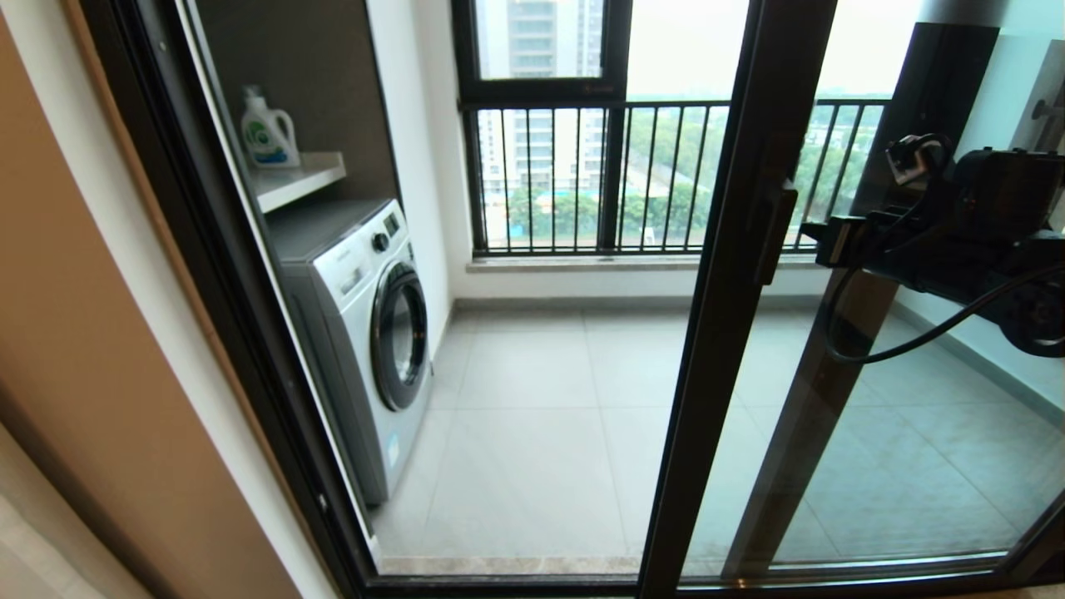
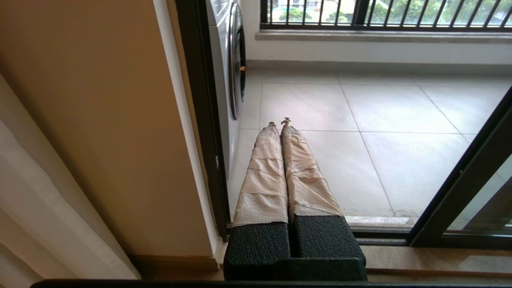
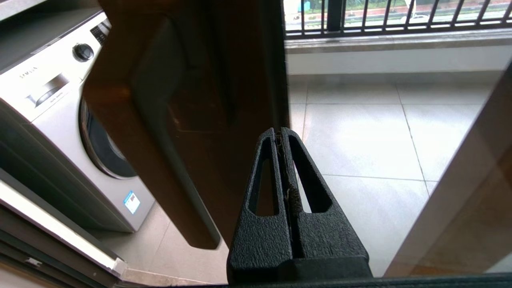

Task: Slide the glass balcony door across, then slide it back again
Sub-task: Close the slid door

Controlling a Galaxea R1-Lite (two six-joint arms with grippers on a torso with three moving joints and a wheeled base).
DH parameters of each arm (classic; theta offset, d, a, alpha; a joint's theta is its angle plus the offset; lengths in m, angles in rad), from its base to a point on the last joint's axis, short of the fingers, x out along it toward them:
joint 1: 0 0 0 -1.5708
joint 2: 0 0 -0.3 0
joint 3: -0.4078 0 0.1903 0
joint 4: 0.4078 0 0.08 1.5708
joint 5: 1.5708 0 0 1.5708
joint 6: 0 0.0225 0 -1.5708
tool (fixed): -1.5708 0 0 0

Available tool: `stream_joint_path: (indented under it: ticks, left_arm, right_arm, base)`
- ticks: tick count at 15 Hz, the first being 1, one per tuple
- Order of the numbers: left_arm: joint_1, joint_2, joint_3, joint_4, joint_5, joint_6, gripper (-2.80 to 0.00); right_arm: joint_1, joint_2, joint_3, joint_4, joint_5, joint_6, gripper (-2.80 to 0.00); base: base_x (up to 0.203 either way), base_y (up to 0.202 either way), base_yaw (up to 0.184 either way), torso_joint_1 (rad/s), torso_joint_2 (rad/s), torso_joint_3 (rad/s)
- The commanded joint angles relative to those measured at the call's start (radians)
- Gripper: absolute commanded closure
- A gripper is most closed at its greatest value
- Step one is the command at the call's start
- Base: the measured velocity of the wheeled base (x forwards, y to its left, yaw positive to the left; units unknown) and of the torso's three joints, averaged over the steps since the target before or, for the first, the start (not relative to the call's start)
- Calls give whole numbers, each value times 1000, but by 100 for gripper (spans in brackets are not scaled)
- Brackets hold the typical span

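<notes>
The glass balcony door [image 1: 732, 291] stands partly slid across, its dark stile right of the middle of the head view, with the opening to its left. The bar handle [image 1: 775, 233] sits on the stile. My right gripper [image 1: 819, 239] is just right of the handle at its height. In the right wrist view this gripper [image 3: 279, 131] is shut and empty, its tips at the stile's [image 3: 224, 80] glass-side edge, beside the handle [image 3: 168, 140]; contact cannot be told. My left gripper [image 2: 279, 122], wrapped in beige tape, is shut and empty, low by the left door jamb [image 2: 200, 120].
A white washing machine [image 1: 366, 333] stands on the balcony's left, with a detergent bottle [image 1: 268, 133] on the shelf above. Black railing bars [image 1: 582, 175] close the outer window. A second dark-framed panel [image 1: 874, 274] stands behind the door. The floor track [image 2: 384, 236] runs along the threshold.
</notes>
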Motion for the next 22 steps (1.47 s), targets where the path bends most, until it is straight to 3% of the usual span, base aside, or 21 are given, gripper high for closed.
stream_joint_path:
  ticks: [1,6,22]
  left_arm:
    - [0,2,0,0,1,1,0]
    - [0,2,0,0,1,1,0]
    - [0,2,0,0,1,0,0]
  right_arm:
    - [28,17,-15,-2,-19,0,0]
    - [117,26,-29,4,-55,0,0]
    - [298,115,-139,24,-167,0,0]
  base:
    - [0,0,0,0,0,0]
    - [0,0,0,0,0,0]
    - [0,0,0,0,0,0]
